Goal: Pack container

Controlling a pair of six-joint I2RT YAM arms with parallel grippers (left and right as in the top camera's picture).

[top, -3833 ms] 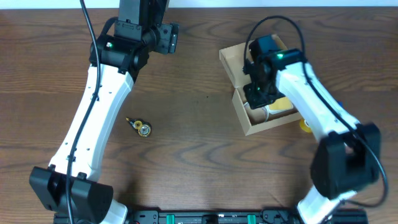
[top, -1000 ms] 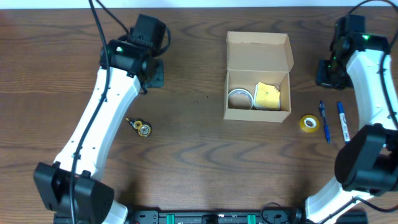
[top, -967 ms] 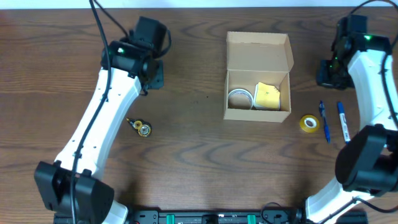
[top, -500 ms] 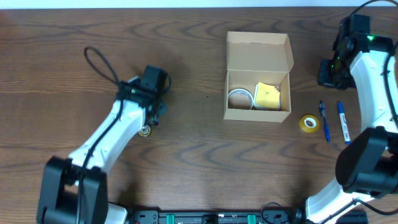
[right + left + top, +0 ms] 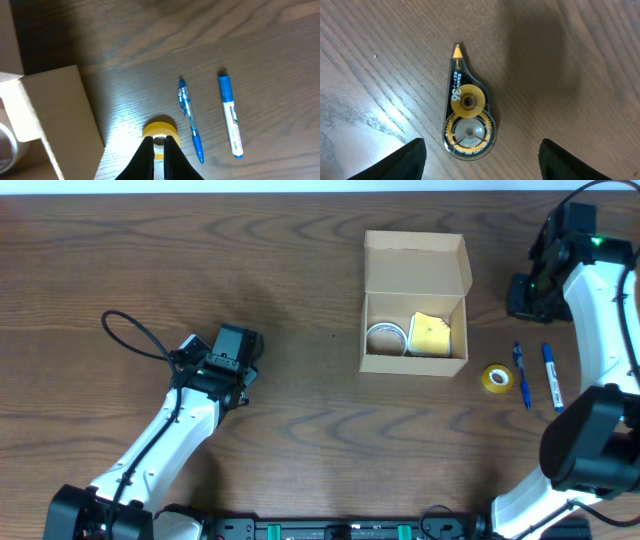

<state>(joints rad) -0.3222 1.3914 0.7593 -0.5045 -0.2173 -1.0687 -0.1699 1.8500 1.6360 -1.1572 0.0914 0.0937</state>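
Left gripper (image 5: 481, 166) opened wide above correction-tape dispenser (image 5: 465, 120), well left of container (image 5: 415, 365). Right gripper (image 5: 159, 152) closed; yellow tape roll (image 5: 496, 378) and blue pens (image 5: 520, 375) noted right of container.

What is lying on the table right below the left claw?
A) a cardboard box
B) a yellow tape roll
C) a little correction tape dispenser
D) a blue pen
C: in the left wrist view, the left claw hangs open above a correction tape dispenser that lies flat and untouched between its two fingers.
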